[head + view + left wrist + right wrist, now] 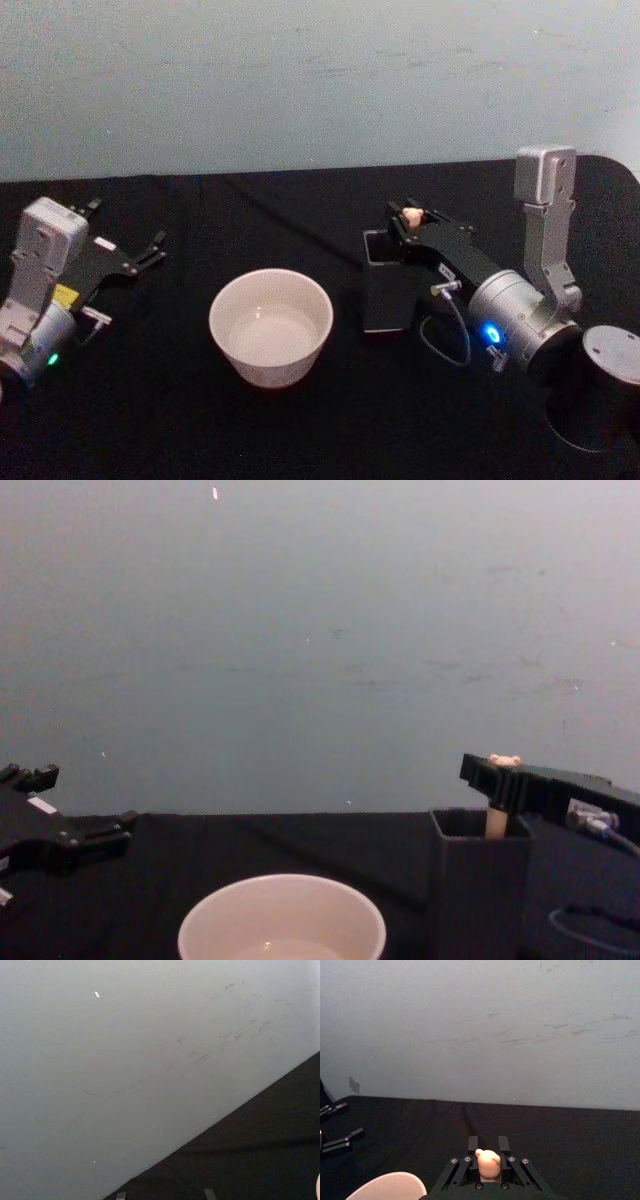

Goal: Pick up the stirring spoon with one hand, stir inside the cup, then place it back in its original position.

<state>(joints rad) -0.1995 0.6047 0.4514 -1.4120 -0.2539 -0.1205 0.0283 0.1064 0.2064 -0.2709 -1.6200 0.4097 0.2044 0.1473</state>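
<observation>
Right gripper clamped on spoon at the holder

Basically the right gripper (410,218) sits over the dark holder box (388,283) with its fingers closed on the stirring spoon (487,1162), just under the bear head. Chest view shows the cream handle standing upright in the holder, top poking between the fingers.

Risks, as I judge them: grip is high on a slim handle, so the spoon could swing or slip on lifting; the bowl end could catch the holder wall and drag or tip the box; a low carry could clip the rim of the cup (270,325).

Cup sits on the black table (300,430), just to the robot's left of the holder. Left gripper (150,250) is parked far left, fingers spread, holding nothing.
</observation>
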